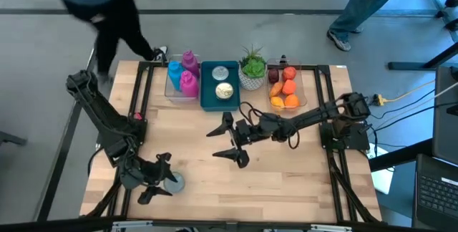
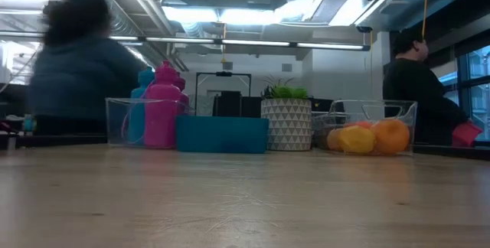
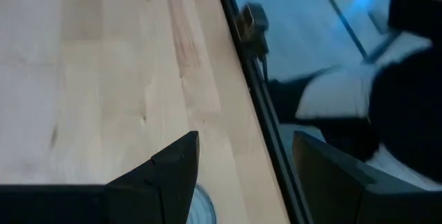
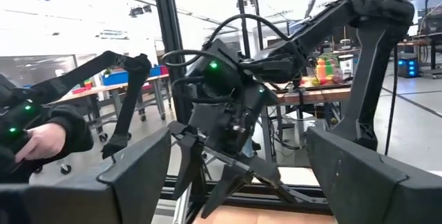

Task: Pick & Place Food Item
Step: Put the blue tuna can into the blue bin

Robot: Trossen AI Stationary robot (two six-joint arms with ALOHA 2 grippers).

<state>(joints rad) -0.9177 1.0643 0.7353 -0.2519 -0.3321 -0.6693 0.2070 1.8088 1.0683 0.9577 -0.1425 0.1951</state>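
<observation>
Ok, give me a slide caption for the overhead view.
Both arms over the wooden table, right gripper open mid-table, fruit bin untouched at the back.

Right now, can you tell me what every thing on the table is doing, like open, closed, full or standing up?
left gripper: open, well above the table's near left part, holding nothing.
right gripper: open, empty, mid-table.
fruit bin: holds orange and red fruit.
bottle bin: holds pink and blue bottles, upright.
teal tray: holds two round items.
potted plant: upright.
</observation>
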